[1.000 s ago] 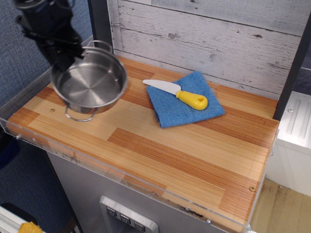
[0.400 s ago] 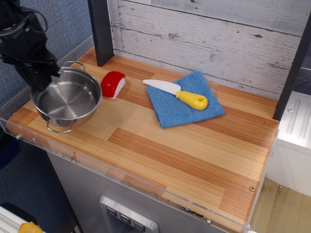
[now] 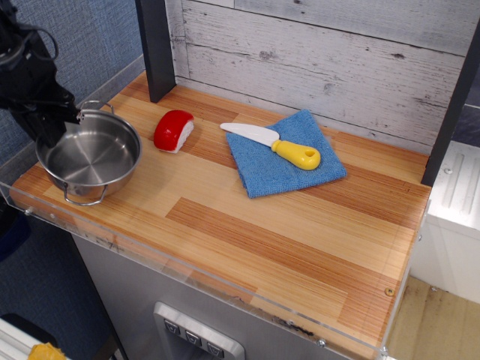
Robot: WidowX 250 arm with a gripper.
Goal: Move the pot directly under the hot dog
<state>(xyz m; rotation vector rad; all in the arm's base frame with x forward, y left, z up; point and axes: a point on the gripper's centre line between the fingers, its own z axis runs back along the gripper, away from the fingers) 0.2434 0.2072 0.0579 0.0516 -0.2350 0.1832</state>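
Observation:
The shiny steel pot (image 3: 88, 156) with two wire loop handles sits low at the table's front left corner. My black gripper (image 3: 51, 124) is at the pot's left rim and appears shut on it; the fingertips are partly hidden by the rim. The hot dog (image 3: 174, 130), a red-topped piece with a white base, lies on the wood to the right of the pot and a little behind it, apart from it.
A blue cloth (image 3: 283, 154) lies mid-table with a white knife with a yellow handle (image 3: 276, 144) on it. A dark post (image 3: 156, 46) stands at the back left. A clear plastic lip (image 3: 187, 266) runs along the table's front edge.
The pot has moved left and down toward the front left corner with my gripper, uncovering the hot dog. The cloth and knife have not moved.

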